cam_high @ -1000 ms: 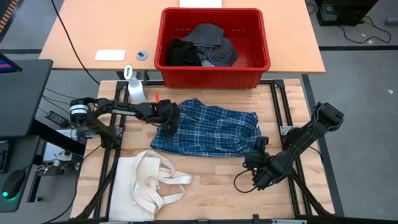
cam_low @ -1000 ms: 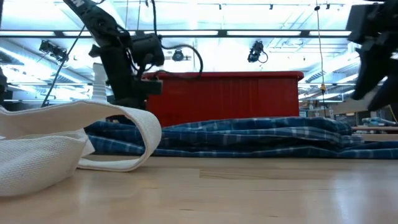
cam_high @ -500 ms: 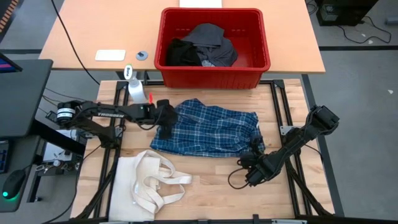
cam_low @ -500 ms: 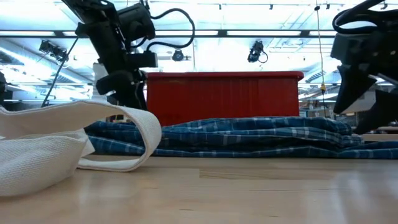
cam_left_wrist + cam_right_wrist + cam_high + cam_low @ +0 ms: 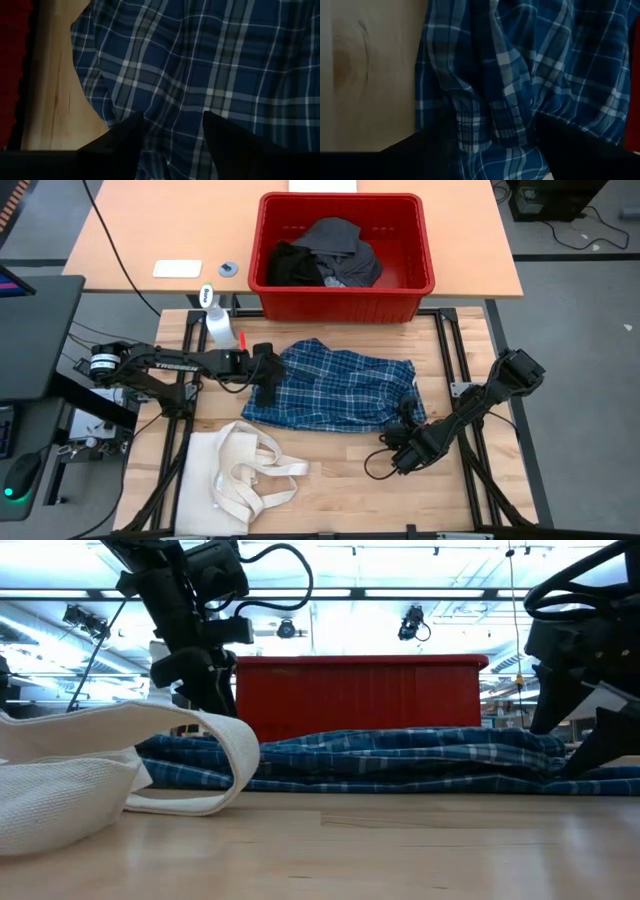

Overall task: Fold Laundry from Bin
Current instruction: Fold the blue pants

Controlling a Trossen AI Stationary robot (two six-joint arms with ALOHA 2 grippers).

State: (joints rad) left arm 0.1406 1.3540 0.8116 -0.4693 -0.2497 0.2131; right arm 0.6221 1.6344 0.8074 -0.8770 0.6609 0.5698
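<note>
One marking can be partly read: pale lettering runs along the left arm [image 5: 178, 363] in the overhead view, a single brand-like word too small to spell out with any certainty. The white cap of the spray bottle [image 5: 209, 296], at about ten o'clock from the plaid shirt [image 5: 340, 387], carries a dark mark that cannot be read. No other text, number or sign is legible in any view.

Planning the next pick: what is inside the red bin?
The bin holds a dark grey piece lying over a black piece. Whatever lies beneath them, and the bin's floor under the pile, is covered.
</note>
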